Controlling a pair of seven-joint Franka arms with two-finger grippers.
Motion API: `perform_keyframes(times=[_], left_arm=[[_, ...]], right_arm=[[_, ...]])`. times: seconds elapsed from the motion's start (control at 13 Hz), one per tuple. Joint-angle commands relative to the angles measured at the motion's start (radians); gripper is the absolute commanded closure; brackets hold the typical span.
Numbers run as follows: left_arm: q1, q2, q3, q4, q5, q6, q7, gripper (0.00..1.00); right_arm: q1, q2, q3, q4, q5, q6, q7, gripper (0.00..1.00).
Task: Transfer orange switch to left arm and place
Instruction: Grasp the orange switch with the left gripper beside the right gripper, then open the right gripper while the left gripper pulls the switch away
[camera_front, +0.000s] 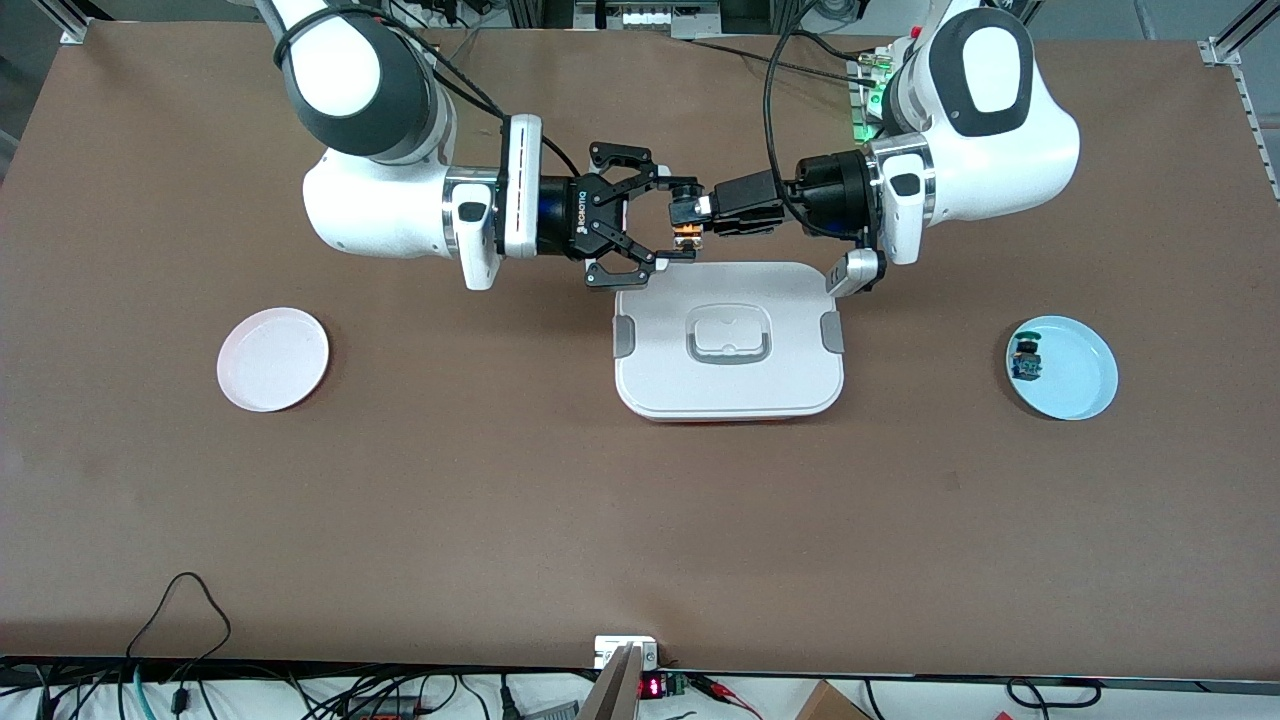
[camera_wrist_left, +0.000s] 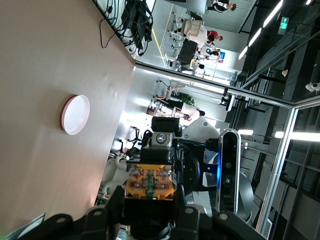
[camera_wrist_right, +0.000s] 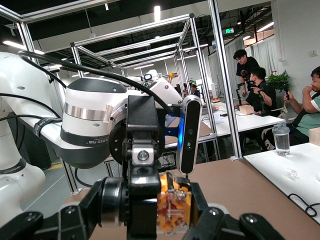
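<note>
The orange switch (camera_front: 686, 237) hangs in the air over the edge of the white box (camera_front: 660, 372) that lies farthest from the front camera. Both grippers hold it, meeting tip to tip. My right gripper (camera_front: 687, 221) is shut on it lengthwise, cap against one finger and orange body (camera_wrist_right: 173, 210) against the other. My left gripper (camera_front: 693, 209) is shut across its black middle; in the left wrist view the orange body (camera_wrist_left: 150, 182) sticks out past its fingers (camera_wrist_left: 186, 212). The switch's round cap is visible in the front view.
A pink plate (camera_front: 272, 359) lies toward the right arm's end of the table. A light blue plate (camera_front: 1080, 385) toward the left arm's end holds a small green-capped switch (camera_front: 1027, 358). The box stands between the two plates.
</note>
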Motion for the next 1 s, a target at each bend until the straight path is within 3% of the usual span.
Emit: perform_keyframes(times=[0.0, 0.31, 0.46, 0.69, 0.92], left_arm=[[0.023, 0.010, 0.002, 0.015, -0.020, 0.002, 0.035, 1.00], [0.042, -0.006, 0.003, -0.014, -0.014, 0.001, 0.086, 1.00], [0.045, -0.030, 0.008, -0.082, 0.034, -0.001, 0.110, 1.00], [0.145, -0.030, 0.006, -0.120, 0.262, -0.094, 0.169, 1.00], [0.329, 0.000, 0.005, -0.081, 0.616, -0.300, 0.196, 1.00]], right_arm=[[0.007, -0.017, -0.008, -0.025, 0.018, -0.003, -0.007, 0.00], [-0.028, -0.019, -0.013, -0.025, 0.007, -0.014, 0.022, 0.00], [-0.073, -0.020, -0.013, -0.027, -0.020, -0.025, 0.020, 0.00], [-0.171, -0.028, -0.021, -0.057, -0.108, -0.184, 0.084, 0.00], [-0.215, -0.028, -0.115, -0.061, -0.261, -0.330, 0.170, 0.00]])
